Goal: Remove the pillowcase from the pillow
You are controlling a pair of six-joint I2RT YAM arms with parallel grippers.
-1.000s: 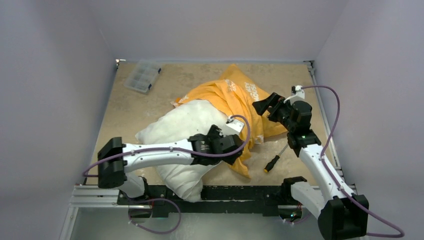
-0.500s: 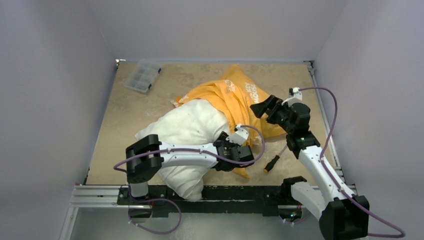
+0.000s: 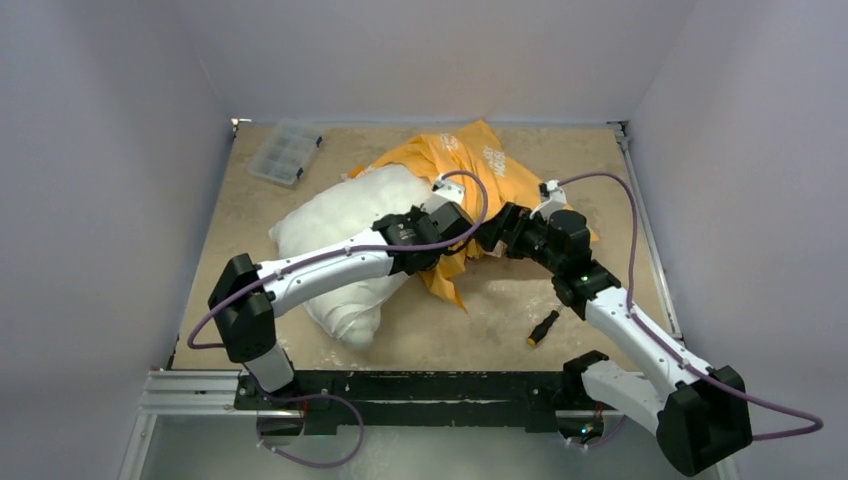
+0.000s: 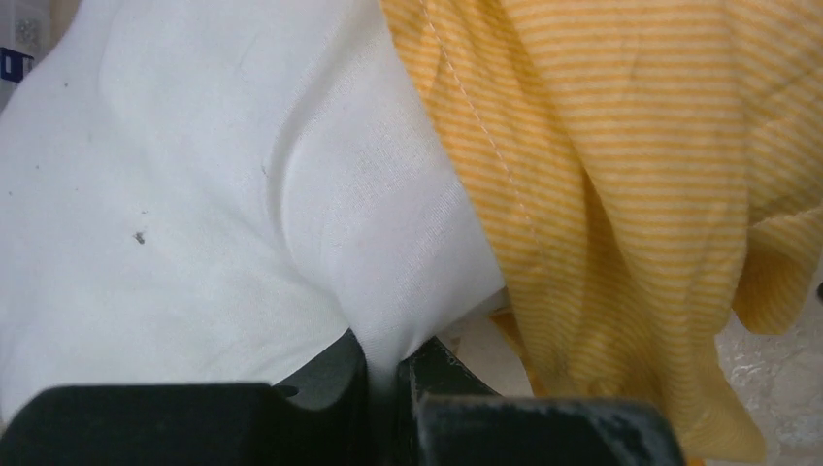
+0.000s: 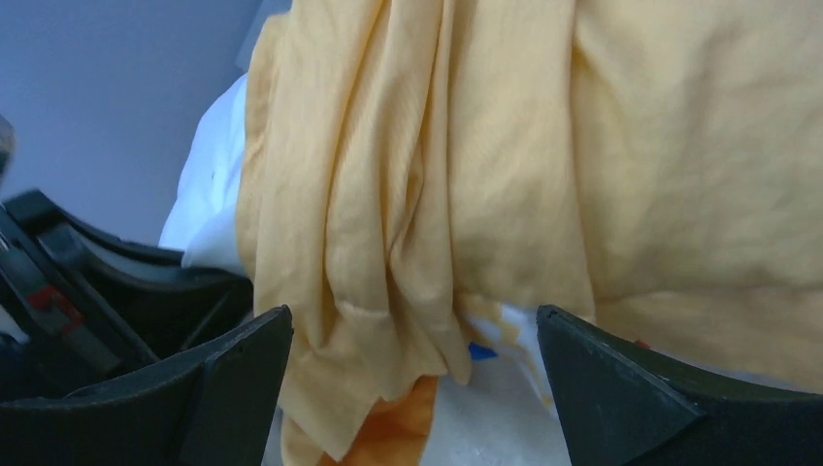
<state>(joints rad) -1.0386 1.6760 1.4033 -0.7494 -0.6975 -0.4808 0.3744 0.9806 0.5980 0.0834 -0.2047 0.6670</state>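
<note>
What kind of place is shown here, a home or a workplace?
Probably a robot test cell, not a home: plain grey walls box in a small table, two arms are bolted to a metal rail, with a stray screwdriver and clear plastic box.

A plump white rectangular cloth pillow [image 3: 335,225] lies across the middle of the flat tan table [image 3: 245,215]. An orange-yellow cloth pillowcase [image 3: 500,170] covers the pillow's far right end, one fold hanging off its right side. A clear plastic compartment box [image 3: 285,153] sits behind the pillow, to its left. A black-handled screwdriver [image 3: 543,328] lies in front of the pillow, to its right.
</note>
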